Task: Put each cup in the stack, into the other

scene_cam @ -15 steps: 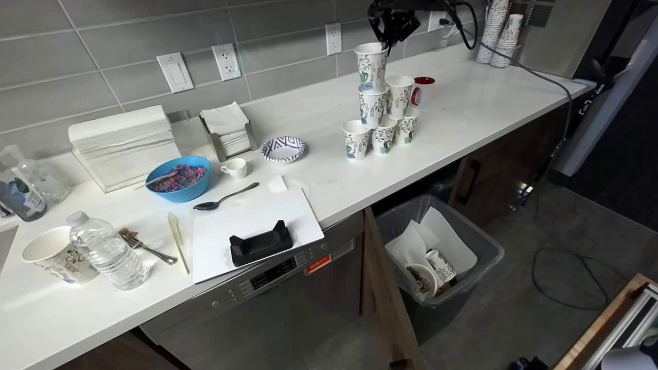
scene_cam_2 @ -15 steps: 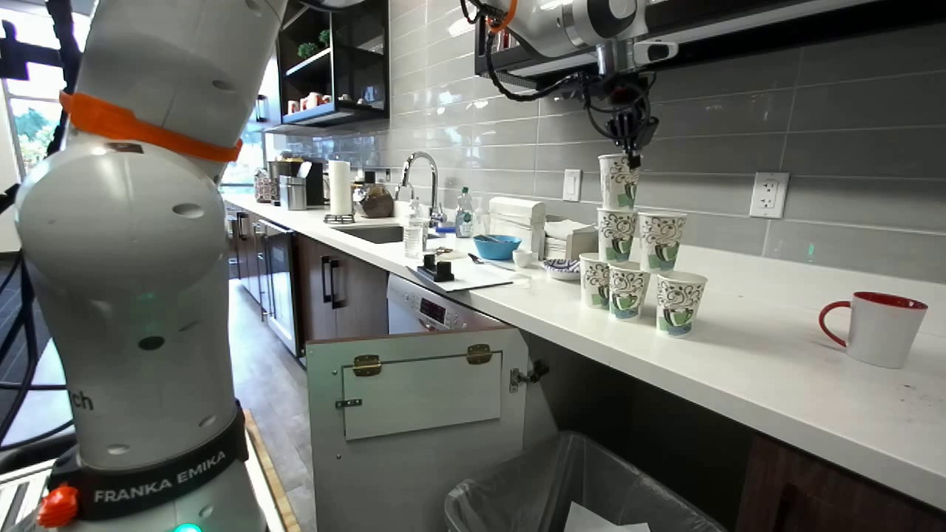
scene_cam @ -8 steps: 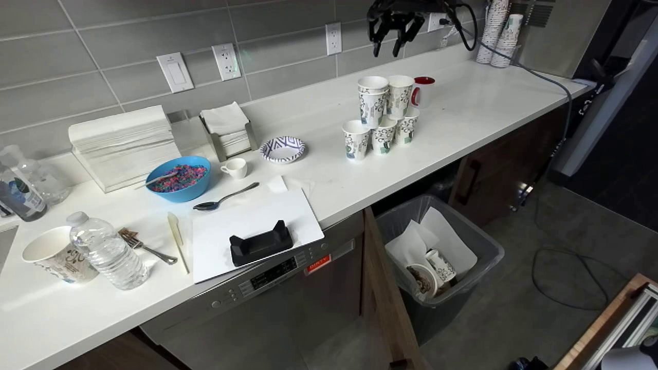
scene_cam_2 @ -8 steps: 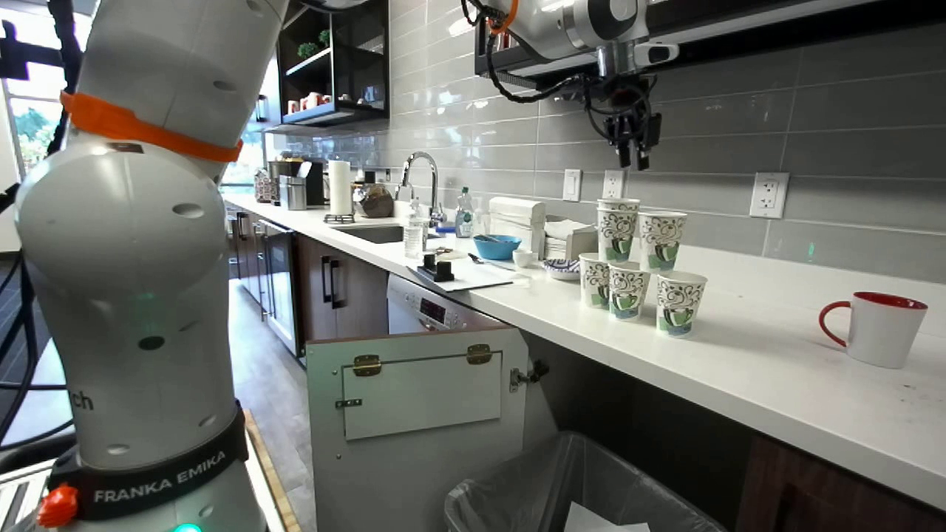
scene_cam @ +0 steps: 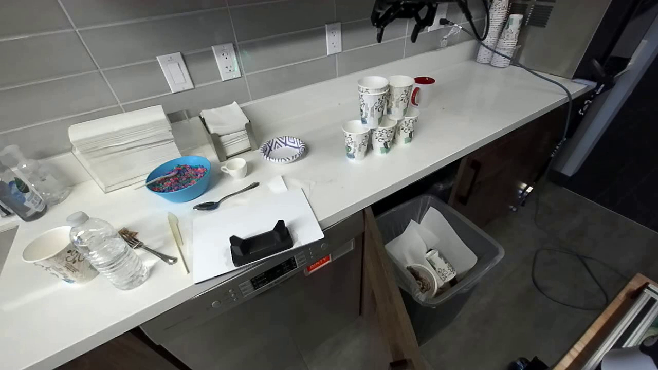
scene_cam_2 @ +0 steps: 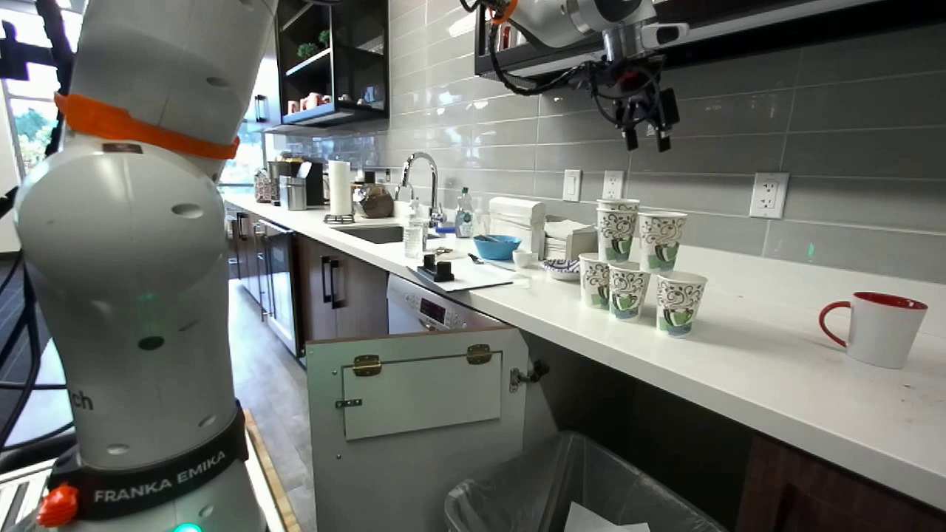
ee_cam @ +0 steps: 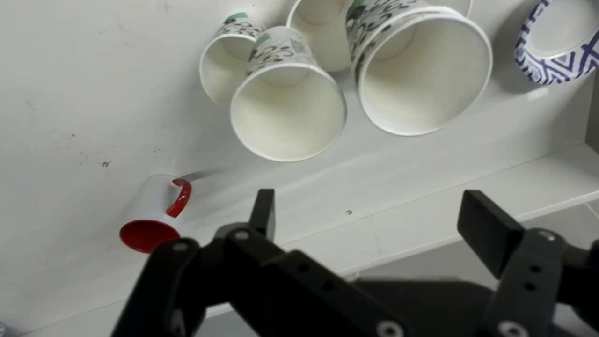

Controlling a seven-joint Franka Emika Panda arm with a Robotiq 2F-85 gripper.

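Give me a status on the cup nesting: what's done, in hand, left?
Done: one nesting, by the look of it; the nested pair on the upper tier shows two rims close together.
In hand: nothing; the end effector is open, higher than the cups.
Left: four single cups, namely the upper single cup beside the pair and three lower cups on the counter.

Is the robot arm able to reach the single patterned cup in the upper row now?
Probably yes: the gripper hangs open, higher than the single cup, whose mouth is uncovered. The nested pair close beside it may leave little room there.
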